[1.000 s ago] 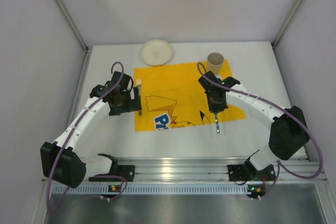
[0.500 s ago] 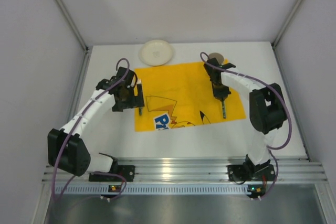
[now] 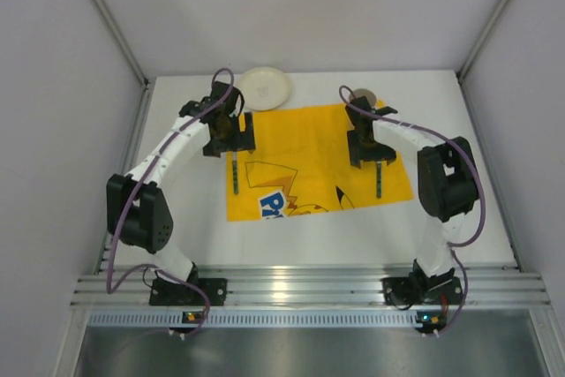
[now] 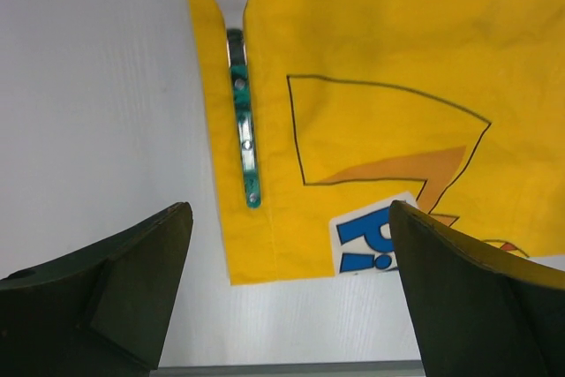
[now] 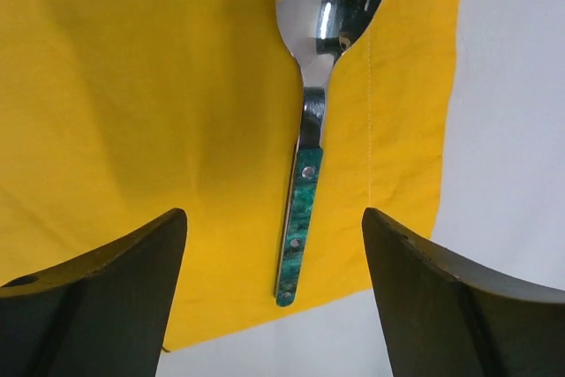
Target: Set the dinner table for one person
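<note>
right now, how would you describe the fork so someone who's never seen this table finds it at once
Start at the yellow placemat in the middle of the white table. Along its left edge in the top view lies the fork, tines pointing to the far side. Its green handle matches the spoon on the right edge, but it ends in tines, not a rounded bowl.

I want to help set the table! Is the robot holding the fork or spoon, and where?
Nothing is held. The left gripper and right gripper are open; the fork and spoon lie free on the yellow placemat.
</note>
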### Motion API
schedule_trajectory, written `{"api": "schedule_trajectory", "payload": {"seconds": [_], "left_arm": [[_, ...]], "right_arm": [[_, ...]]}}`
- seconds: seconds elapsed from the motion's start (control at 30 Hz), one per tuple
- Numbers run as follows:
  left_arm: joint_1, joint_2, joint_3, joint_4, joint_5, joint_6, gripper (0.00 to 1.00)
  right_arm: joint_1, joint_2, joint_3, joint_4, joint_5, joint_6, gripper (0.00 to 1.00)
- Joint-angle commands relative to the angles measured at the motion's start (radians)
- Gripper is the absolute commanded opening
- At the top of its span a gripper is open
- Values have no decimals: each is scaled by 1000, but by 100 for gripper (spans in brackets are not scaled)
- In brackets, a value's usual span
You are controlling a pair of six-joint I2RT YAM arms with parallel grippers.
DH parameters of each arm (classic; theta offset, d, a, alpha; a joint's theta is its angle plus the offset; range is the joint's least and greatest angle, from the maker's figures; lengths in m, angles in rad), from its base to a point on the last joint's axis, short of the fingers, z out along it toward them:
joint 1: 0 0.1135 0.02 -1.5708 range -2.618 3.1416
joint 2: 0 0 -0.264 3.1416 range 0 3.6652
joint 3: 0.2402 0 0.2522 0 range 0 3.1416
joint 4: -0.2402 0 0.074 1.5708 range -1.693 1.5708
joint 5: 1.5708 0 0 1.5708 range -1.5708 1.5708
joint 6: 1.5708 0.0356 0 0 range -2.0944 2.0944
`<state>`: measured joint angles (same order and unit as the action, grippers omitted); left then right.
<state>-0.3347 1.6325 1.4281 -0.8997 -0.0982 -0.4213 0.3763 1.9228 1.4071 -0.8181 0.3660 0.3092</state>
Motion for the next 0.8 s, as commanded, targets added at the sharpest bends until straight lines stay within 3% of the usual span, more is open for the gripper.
{"api": "schedule_trajectory", "payload": {"seconds": [0.0, 0.2, 0.4, 0.57, 0.77], "left_arm": [[0, 79, 133, 76, -17, 30, 98], [29, 355, 458, 91, -8, 55, 98], [176, 628, 760, 104, 74, 23, 95], [218, 771, 831, 199, 94, -30, 95], [235, 859, 867, 347, 212, -117, 96]], "right_arm": [[-2, -155, -25, -1, -32, 18, 80], [21, -419, -161, -50, -119, 27, 83], [21, -703, -272, -114, -174, 60, 89], [21, -823, -342, -174, -170, 137, 90], [21, -814, -327, -207, -137, 146, 89]]}}
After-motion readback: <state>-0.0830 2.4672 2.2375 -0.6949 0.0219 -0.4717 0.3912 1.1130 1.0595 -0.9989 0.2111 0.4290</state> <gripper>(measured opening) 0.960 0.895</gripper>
